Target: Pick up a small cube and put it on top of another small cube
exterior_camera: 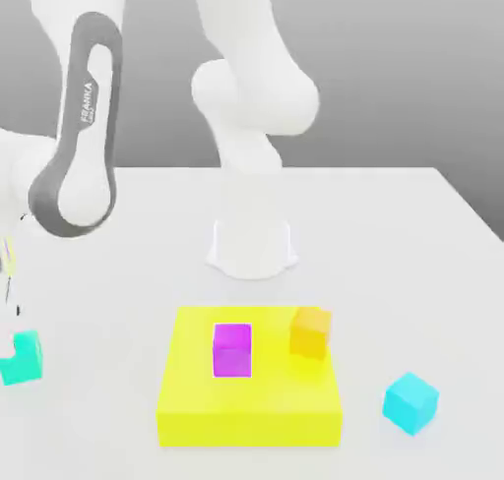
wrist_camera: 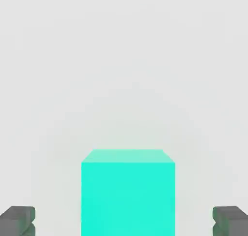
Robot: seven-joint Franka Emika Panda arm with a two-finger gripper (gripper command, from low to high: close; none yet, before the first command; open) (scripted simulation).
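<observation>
One turquoise cube (wrist_camera: 128, 194); one cyan cube (exterior_camera: 410, 402); one orange cube (exterior_camera: 310, 332).

Arm (exterior_camera: 79, 134) bent low toward the exterior view's left edge, over a white counter (exterior_camera: 413, 232).

Small turquoise cube (exterior_camera: 22, 358) sitting at the far left edge, partly cut off, just below the arm's lowered end. Flat yellow block (exterior_camera: 251, 404) lying in front of the white base (exterior_camera: 252, 247), carrying a magenta cube (exterior_camera: 232, 349) near its middle and an orange cube (exterior_camera: 310, 331) at its far right corner. Lighter cyan cube (exterior_camera: 410, 402) resting alone on the counter, off to the block's right, well apart from the turquoise one.
</observation>
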